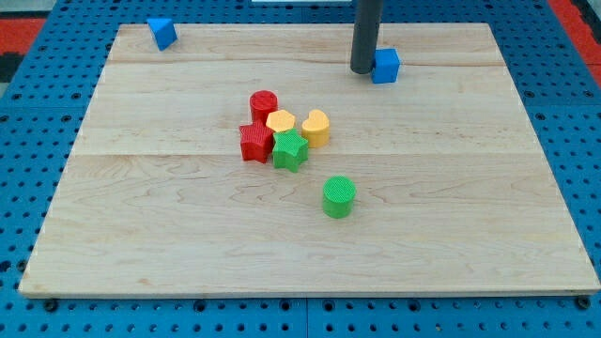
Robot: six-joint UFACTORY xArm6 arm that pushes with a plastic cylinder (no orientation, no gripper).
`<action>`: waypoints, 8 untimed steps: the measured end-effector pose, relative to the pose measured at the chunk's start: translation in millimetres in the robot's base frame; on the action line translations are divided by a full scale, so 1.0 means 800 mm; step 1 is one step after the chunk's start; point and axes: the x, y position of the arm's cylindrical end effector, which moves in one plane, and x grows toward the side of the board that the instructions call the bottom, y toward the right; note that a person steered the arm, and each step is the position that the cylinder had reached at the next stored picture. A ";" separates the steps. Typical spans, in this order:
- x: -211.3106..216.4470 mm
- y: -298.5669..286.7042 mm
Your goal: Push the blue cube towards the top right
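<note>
Look to the upper right of centre in the frame: your blue cube (385, 66) sits there near the top edge of the wooden board (169, 235). My tip (362, 70) stands just at the cube's left side, touching it or nearly so; you cannot tell which. It is a plain rod with no jaws, so nothing opens or closes.

In the upper left corner lies a second blue block (161, 33), wedge-like. At the middle huddle a red cylinder (264, 103), a red block (254, 142), a yellow block (281, 122), a yellow heart (316, 128) and a green star (290, 150), touching. A green cylinder (339, 196) stands apart, lower right of them.
</note>
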 end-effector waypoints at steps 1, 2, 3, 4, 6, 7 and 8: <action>0.017 0.017; 0.023 0.049; 0.016 0.116; 0.006 0.166; 0.022 0.142; 0.018 0.098; -0.021 0.100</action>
